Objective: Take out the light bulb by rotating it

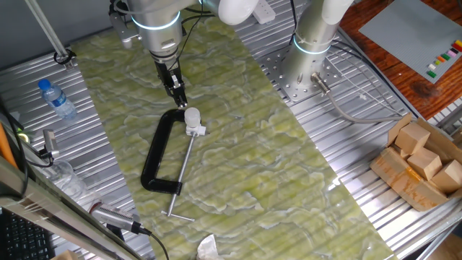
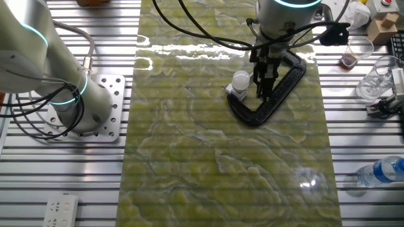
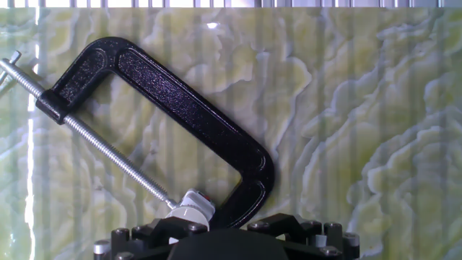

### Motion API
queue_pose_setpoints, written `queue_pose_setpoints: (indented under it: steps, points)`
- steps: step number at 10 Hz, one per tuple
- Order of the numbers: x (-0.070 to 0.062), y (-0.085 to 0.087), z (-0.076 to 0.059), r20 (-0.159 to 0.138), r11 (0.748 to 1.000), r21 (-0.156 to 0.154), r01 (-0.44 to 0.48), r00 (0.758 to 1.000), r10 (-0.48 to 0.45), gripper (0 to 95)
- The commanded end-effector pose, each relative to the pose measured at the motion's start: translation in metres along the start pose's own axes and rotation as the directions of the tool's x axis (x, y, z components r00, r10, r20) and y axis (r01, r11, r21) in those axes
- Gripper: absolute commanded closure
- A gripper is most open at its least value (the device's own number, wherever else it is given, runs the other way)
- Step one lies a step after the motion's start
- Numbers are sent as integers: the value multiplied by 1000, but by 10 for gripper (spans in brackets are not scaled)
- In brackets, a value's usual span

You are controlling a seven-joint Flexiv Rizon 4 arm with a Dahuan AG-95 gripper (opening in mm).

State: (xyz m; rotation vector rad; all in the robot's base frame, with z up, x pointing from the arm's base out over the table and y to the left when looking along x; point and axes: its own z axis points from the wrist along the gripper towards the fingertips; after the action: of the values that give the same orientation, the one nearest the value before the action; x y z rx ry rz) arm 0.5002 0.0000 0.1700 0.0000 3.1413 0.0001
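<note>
The light bulb [image 1: 192, 115], small, white and round, stands upright in a white square socket piece [image 1: 195, 131] held at the jaw end of a black C-clamp [image 1: 160, 155]. The clamp lies flat on the green mat. My gripper [image 1: 180, 100] hangs just beside the bulb, over the clamp's top bend, with its fingers wide open and nothing between them. From the other side the bulb [image 2: 240, 80] is left of the gripper [image 2: 265, 94]. In the hand view the bulb [image 3: 185, 215] peeks out at the bottom edge, and the fingertips are hidden.
The clamp's long screw [image 1: 182, 173] runs toward the front with a T-handle. A clear bottle with a blue cap [image 1: 56, 98] stands on the left. A second arm's base [image 1: 312, 50] stands at the back right, and a box of wooden blocks [image 1: 419, 162] at the far right.
</note>
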Motion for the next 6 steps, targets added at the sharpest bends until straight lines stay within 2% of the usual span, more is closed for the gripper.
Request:
queue_pose_setpoints:
  steps: [1,2,6]
  points:
    - [0,0,0,0,1000,0,0,1000,0,0]
    - [0,0,0,-78,996,-87,-33,997,26,950]
    - [0,0,0,-82,996,-81,-38,996,31,950]
